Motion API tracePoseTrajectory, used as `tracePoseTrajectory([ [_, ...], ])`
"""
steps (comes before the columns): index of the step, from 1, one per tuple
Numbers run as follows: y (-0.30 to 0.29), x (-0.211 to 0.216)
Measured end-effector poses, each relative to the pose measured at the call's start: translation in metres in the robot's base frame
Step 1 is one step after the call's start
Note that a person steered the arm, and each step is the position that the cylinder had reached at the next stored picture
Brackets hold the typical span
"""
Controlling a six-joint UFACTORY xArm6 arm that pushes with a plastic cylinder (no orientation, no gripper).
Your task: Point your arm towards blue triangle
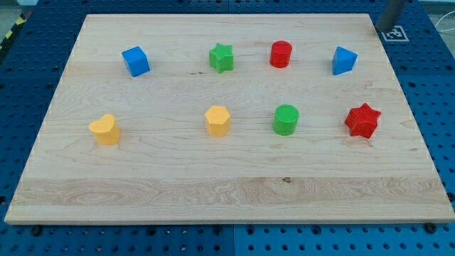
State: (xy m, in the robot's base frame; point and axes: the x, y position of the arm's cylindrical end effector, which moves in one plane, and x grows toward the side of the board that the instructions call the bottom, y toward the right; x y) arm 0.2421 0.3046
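The blue triangle (343,60) sits on the wooden board (227,192) near the view's top right. My tip (382,29) is at the board's top right corner, just off its edge, above and to the right of the blue triangle and apart from it. It touches no block.
A blue cube (135,61), a green star (222,57) and a red cylinder (281,54) line the top row. A yellow heart (105,129), a yellow hexagon (217,120), a green cylinder (286,119) and a red star (362,120) line the lower row.
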Motion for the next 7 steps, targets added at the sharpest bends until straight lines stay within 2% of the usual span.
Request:
tracePoseTrajectory([
  [1,0.0,0.001],
  [2,-0.014,0.03],
  [4,-0.018,0.035],
  [5,-0.055,0.052],
  [7,-0.063,0.056],
])
